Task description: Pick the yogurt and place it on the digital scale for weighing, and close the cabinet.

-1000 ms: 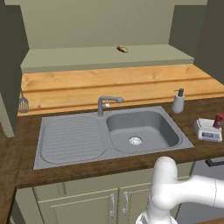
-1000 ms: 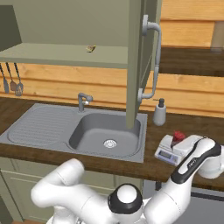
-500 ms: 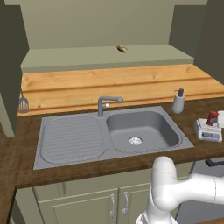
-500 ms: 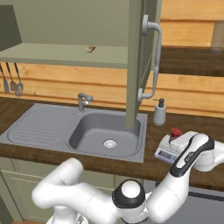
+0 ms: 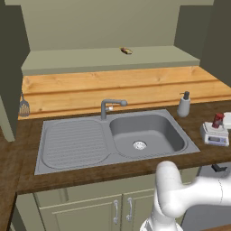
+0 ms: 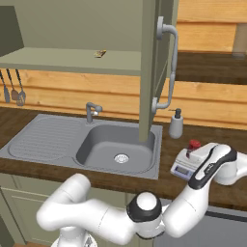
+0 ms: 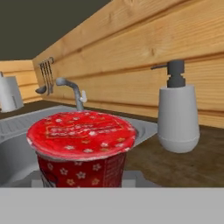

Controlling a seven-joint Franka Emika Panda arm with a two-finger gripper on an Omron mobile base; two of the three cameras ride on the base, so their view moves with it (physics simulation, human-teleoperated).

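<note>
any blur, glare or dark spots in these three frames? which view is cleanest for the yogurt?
Hand view: the yogurt is large and sharp, lid print readable, light even, no glare. Left base view: it is tiny over the digital scale at the right edge; the cabinet interior is dim. Right base view: soft throughout, no glare.

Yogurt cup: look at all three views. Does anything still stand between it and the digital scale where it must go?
Nothing visible does. The yogurt is still held in the gripper over the digital scale, right of the sink. The soap dispenser is off to one side, apart from both.
</note>
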